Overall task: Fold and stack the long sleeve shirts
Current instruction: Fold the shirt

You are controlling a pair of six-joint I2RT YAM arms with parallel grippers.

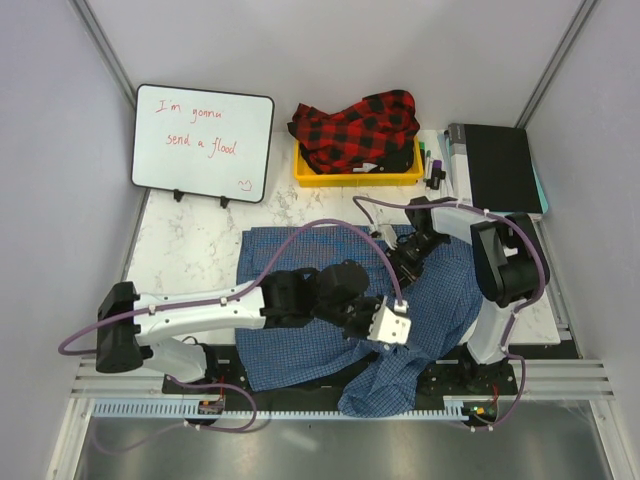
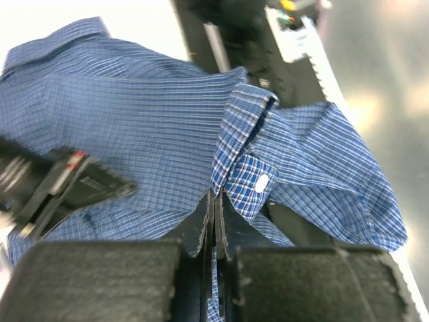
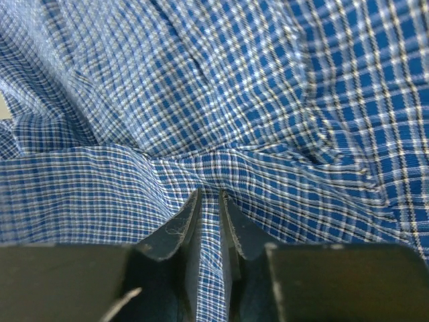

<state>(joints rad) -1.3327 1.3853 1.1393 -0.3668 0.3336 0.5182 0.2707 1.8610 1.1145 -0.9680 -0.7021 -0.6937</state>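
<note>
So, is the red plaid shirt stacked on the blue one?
No, the red plaid shirt sits bunched in the yellow bin, apart from the blue shirt spread on the table.

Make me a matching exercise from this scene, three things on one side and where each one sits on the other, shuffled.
Things: 1 blue checked shirt; 2 red-and-black plaid shirt; 3 whiteboard.
Places: A propped up at the far left; B heaped in the yellow bin; C spread on the table.
Pairs: 1-C; 2-B; 3-A.

Left arm stretched rightward, left gripper clamped tight, right gripper lowered, seemingly pinched narrow.
</note>
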